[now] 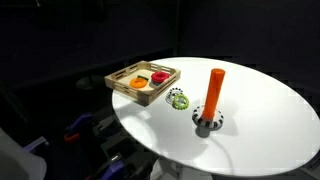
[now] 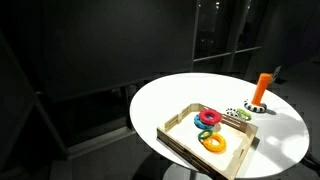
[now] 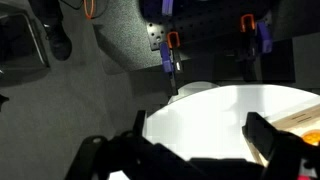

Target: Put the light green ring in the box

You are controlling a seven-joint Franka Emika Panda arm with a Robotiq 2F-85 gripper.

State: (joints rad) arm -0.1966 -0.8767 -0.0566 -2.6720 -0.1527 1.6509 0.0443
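Observation:
The light green ring [image 1: 178, 99] lies flat on the white round table, just outside the box's near corner. It also shows in an exterior view [image 2: 238, 115]. The box [image 1: 120, 85] is a shallow light-wood tray holding orange, red, blue and dark green rings, and it shows in both exterior views [image 2: 180, 140]. In the wrist view my gripper [image 3: 200, 130] is open and empty, with its dark fingers spread above the table's edge. A corner of the box [image 3: 298, 120] shows at the right there. The ring is out of the wrist view. The arm shows dimly in only one exterior view.
An orange upright peg [image 1: 215, 90] stands on a dark base with a pale ring [image 1: 209, 123], and it shows in both exterior views [image 2: 262, 88]. The white table [image 1: 260, 120] is round. Dark floor, cables and clamps lie beyond its edge.

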